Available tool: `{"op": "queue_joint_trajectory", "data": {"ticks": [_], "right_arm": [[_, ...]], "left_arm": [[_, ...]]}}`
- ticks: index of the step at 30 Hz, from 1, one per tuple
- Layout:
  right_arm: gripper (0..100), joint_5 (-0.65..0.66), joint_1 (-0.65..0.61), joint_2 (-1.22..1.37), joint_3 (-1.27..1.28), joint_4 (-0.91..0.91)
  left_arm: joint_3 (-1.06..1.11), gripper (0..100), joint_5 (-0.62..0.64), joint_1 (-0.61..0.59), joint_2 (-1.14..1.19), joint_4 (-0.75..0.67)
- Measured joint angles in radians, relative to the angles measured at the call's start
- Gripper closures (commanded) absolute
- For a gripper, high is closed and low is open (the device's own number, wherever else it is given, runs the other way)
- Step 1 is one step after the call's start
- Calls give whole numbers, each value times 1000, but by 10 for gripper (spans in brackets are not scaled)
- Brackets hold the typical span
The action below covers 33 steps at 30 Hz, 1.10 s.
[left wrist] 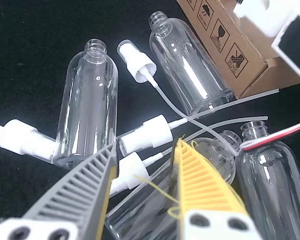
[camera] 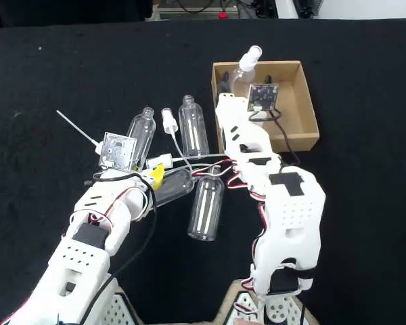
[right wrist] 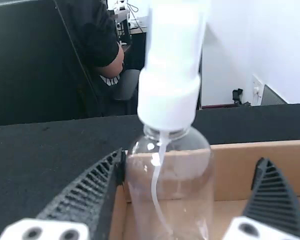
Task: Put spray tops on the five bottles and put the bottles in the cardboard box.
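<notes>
At the cardboard box's (camera: 306, 101) far left corner, the capped bottle (right wrist: 167, 195) stands between my right gripper's (right wrist: 190, 160) spread, released jaws. I'd lift straight up so I don't tip it. My left gripper (left wrist: 146, 145), also spread, hovers over a loose spray top (left wrist: 145, 134) among four uncapped bottles (camera: 193, 128).

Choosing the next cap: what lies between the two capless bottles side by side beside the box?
A loose spray top lies between the bottle nearer the box and its neighbour, seen in the high view.
</notes>
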Motion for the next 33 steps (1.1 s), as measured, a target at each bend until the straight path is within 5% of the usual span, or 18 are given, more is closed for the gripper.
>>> {"op": "queue_joint_trajectory", "data": {"ticks": [14, 20, 23, 33], "right_arm": [[650, -14, -3, -331, 310, 0], [995, -193, 2, -471, 440, 0], [939, -226, 55, -506, 440, 25], [981, -232, 87, -442, 117, 643]], "left_arm": [[0, 820, 0, 0, 0, 0], [0, 820, 0, 0, 0, 0], [0, 820, 0, 0, 0, 0], [0, 820, 0, 0, 0, 0]]}}
